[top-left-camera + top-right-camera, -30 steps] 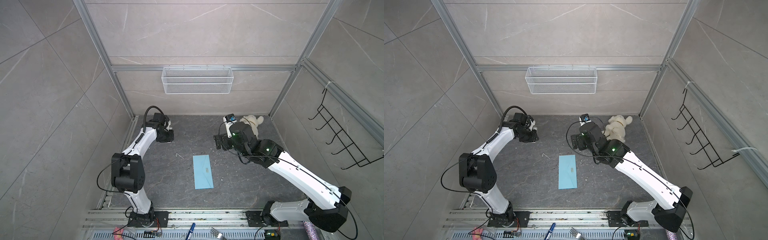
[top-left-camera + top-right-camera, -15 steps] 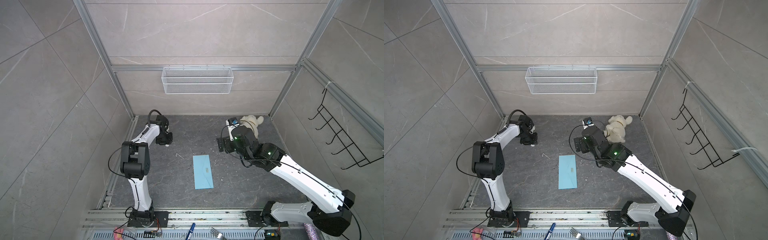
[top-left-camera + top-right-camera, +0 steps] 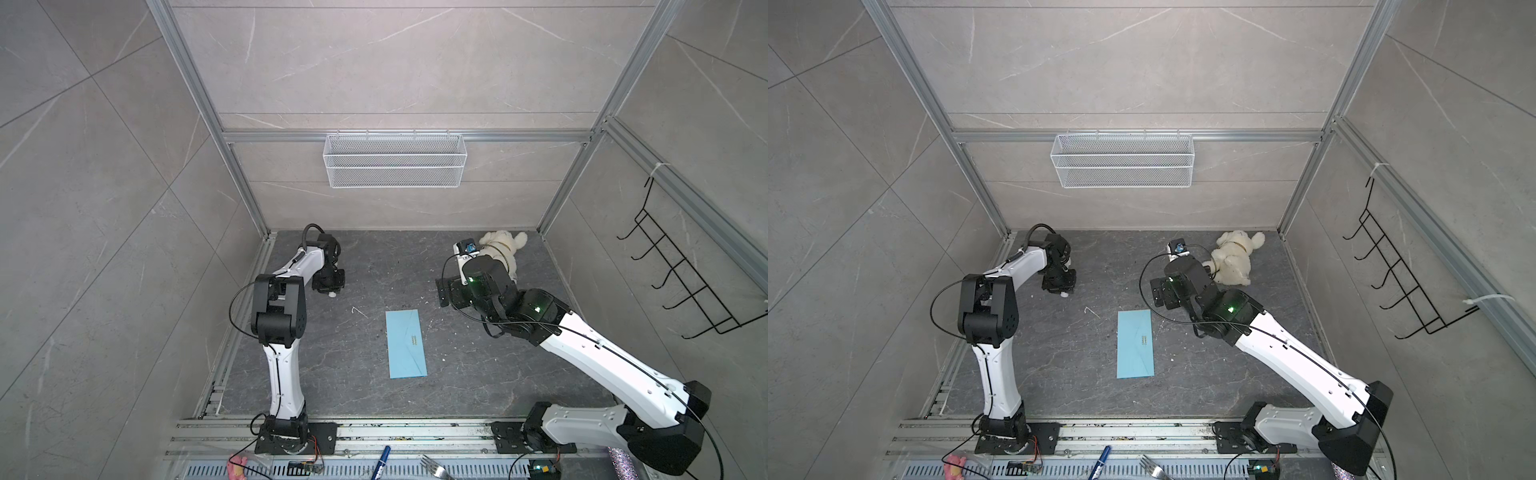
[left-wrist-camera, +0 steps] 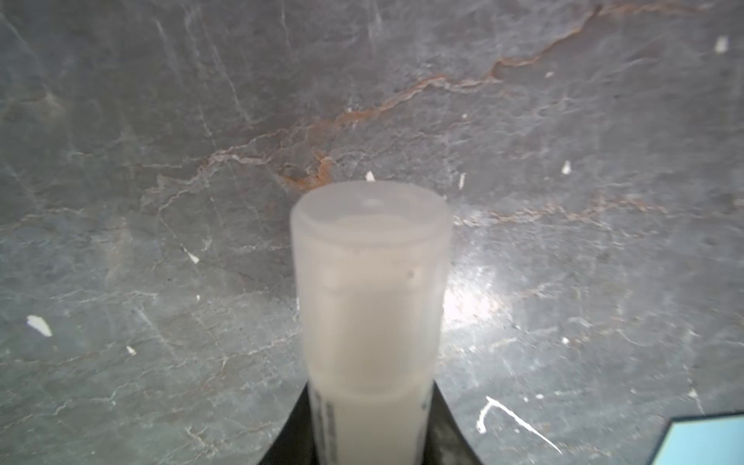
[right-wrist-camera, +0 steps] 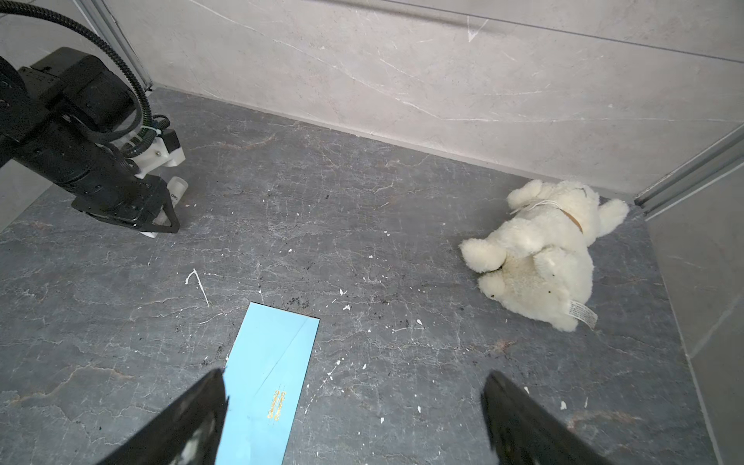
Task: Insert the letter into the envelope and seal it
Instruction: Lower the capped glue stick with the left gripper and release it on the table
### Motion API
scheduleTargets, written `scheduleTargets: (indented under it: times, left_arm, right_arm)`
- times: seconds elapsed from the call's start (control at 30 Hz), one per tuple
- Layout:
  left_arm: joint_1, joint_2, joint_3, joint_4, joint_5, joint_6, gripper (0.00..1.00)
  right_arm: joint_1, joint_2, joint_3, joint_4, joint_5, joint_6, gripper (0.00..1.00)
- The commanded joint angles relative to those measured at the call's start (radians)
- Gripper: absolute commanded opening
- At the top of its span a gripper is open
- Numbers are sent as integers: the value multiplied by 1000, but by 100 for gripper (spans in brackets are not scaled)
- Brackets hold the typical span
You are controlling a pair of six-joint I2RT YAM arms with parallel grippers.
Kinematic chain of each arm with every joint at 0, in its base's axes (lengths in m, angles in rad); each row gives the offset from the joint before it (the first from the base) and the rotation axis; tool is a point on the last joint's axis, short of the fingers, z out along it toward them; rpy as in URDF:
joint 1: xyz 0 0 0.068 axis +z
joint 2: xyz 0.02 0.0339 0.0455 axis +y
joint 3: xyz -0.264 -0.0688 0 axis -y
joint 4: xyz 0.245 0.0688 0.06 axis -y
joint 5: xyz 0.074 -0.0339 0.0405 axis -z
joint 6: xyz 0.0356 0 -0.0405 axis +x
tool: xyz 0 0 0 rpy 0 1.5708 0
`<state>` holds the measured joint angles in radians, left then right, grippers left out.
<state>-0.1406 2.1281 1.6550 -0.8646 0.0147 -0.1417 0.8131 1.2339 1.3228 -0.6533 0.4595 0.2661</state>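
Left hand (image 3: 331, 292), at ten o'clock, pinches a pale glue stick (image 4: 368, 290), tip down near the table (image 3: 353, 374); best laid down gently, clear of the envelope (image 3: 405, 349), which lies flat at centre, flap down, letter unseen, likely inside. Right hand (image 5: 354, 374), at one o'clock, gapes empty; pressing the flap seems next. Gold print, stick label unreadable.

We see a cloudy white tube (image 4: 368, 306) gripped between the dark fingers (image 4: 288, 439) of our left gripper (image 4: 368, 443), pointing at the grey stone floor (image 4: 161, 161) dotted with white scraps (image 4: 39, 324). One corner of a light blue envelope (image 4: 704, 441) is just in view.
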Motion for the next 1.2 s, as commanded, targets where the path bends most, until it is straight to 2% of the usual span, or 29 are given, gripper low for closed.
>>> scheduleTargets:
  times: [0.0,1.17]
  left_arm:
    - [3,9,35,-36,-21,5,6]
    - [6,69,0,-24,-4,-22,29]
  right_arm:
    - [-4,-26,-21,0,23,12,99]
    - [-5,-13,-54,-11,63,-5,99]
